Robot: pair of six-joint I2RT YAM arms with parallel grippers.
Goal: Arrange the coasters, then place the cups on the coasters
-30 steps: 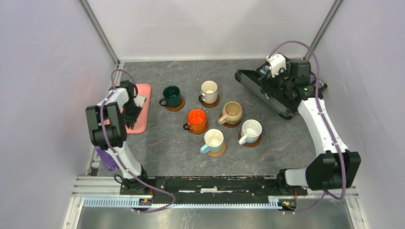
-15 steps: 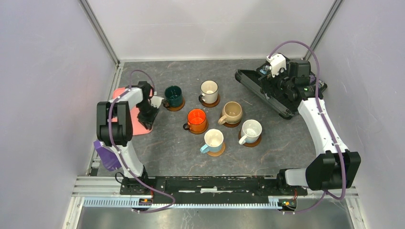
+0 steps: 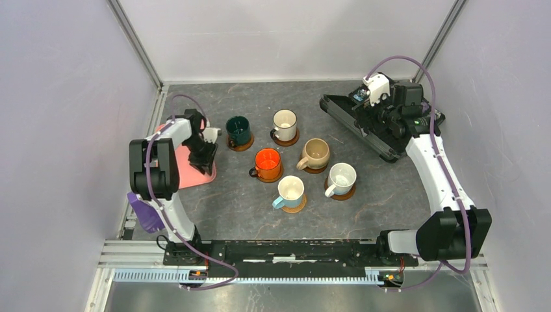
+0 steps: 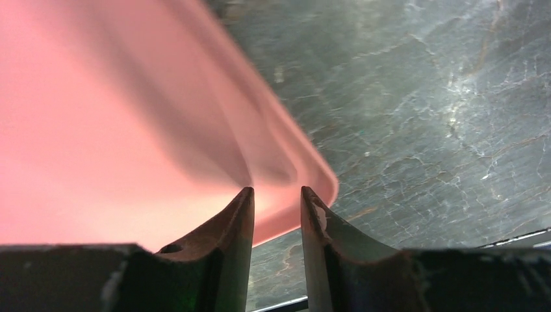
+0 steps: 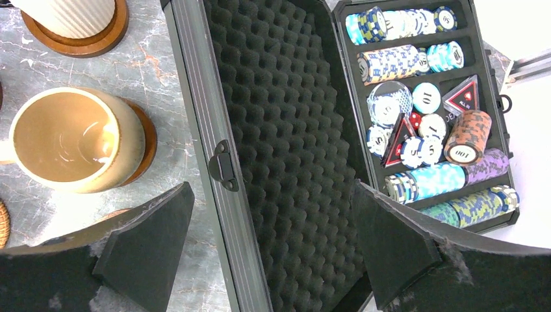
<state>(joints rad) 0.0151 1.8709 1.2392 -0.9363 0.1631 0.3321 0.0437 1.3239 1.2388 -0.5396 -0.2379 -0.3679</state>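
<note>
Six cups stand on brown coasters mid-table: dark green (image 3: 238, 129), cream (image 3: 284, 121), beige (image 3: 317, 151), orange (image 3: 267, 160), white (image 3: 342, 175) and light blue (image 3: 291, 189). A coaster rim (image 3: 294, 208) shows under the blue cup. My left gripper (image 3: 208, 165) hangs over the near right corner of the pink tray (image 3: 185, 177), left of the green cup. In the left wrist view the left gripper (image 4: 276, 189) has its jaws a narrow gap apart, with nothing between them and the blurred tray (image 4: 117, 130) beyond. My right gripper (image 3: 380, 107) (image 5: 273, 184) stands wide open over the case, empty.
An open black case (image 3: 354, 117) sits at the back right, its foam lid (image 5: 279, 130) beside trays of poker chips (image 5: 422, 97). The beige cup (image 5: 65, 140) and its coaster (image 5: 148, 143) lie just left of the case. A purple object (image 3: 144, 213) lies at the left edge.
The left gripper swung from the tray's middle to its near right corner, and the tray turned and slid right with it. Its jaws have parted slightly. The right arm stayed still.
</note>
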